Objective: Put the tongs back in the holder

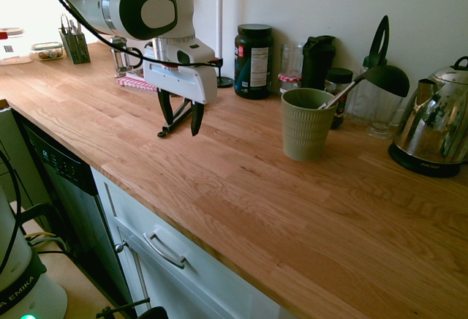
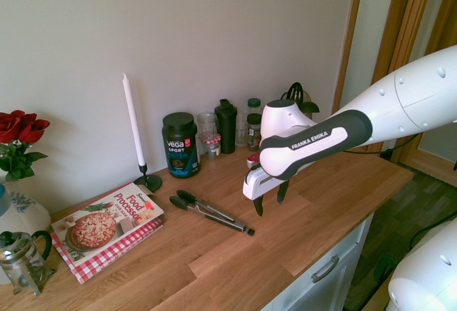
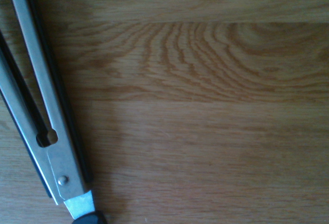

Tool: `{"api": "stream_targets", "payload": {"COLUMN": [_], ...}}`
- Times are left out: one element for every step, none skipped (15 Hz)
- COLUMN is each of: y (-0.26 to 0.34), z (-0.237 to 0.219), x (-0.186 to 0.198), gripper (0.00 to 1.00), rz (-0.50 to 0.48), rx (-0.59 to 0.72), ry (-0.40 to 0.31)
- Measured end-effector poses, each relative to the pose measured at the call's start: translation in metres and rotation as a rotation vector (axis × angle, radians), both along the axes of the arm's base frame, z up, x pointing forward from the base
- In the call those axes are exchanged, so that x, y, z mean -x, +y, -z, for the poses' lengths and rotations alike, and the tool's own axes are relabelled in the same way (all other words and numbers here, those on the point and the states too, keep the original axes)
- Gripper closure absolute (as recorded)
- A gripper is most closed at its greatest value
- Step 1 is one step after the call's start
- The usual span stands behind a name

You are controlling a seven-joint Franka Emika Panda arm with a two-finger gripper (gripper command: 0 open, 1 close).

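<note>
The tongs (image 2: pixel 211 212) lie flat on the wooden counter, black paddle tips toward the wall and joined end toward the counter's front edge. In the wrist view the tongs (image 3: pixel 45 126) show close up as two metal arms meeting at a rivet. My gripper (image 2: pixel 270 207) hangs open just above the counter, beside the joined end, with nothing between its fingers. In the first exterior view only a short dark piece of the tongs (image 1: pixel 170 130) shows under my gripper (image 1: pixel 181 125). The sage-green ribbed holder (image 1: pixel 306 124) stands upright further along the counter with a black ladle (image 1: pixel 386 77) leaning in it.
A steel kettle (image 1: pixel 431 132) stands past the holder. A protein tub (image 1: pixel 254 61), a black shaker bottle (image 1: pixel 318 59) and jars line the wall. A cookbook (image 2: pixel 107 225), a white candle (image 2: pixel 133 125) and a French press (image 2: pixel 21 261) sit beyond the tongs. A dark cutlery caddy (image 1: pixel 74 44) stands far back.
</note>
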State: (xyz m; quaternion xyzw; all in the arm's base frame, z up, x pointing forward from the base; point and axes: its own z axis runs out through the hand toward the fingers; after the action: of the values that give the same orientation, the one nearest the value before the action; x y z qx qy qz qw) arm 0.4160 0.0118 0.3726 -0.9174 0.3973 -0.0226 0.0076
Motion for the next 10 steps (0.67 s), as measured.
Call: {"api": "stream_targets", "payload": {"y": [0.0,0.0,0.0,0.002,0.006,0.015,0.031,0.051,0.076,0.097], "z": [0.001,0.001,-0.006,-0.021,-0.038,-0.053,-0.064,-0.071,-0.073,-0.07], "x": [0.0,-0.001,-0.009,-0.023,-0.039,-0.055,-0.07,-0.081,-0.089,-0.092], "gripper": [0.0,0.0,0.0,0.0,0.0,0.0,0.0,0.0,0.0,0.0], "rz": [0.001,0.001,-0.005,-0.021,-0.052,-0.1,-0.155,-0.216,-0.282,-0.346], "rx": [-0.002,-0.005,-0.006,-0.007,0.001,0.02,0.034,0.038,0.037,0.035], "ry": [0.002,0.002,-0.012,-0.03,-0.043,-0.047,-0.046,-0.043,-0.04,-0.039]}}
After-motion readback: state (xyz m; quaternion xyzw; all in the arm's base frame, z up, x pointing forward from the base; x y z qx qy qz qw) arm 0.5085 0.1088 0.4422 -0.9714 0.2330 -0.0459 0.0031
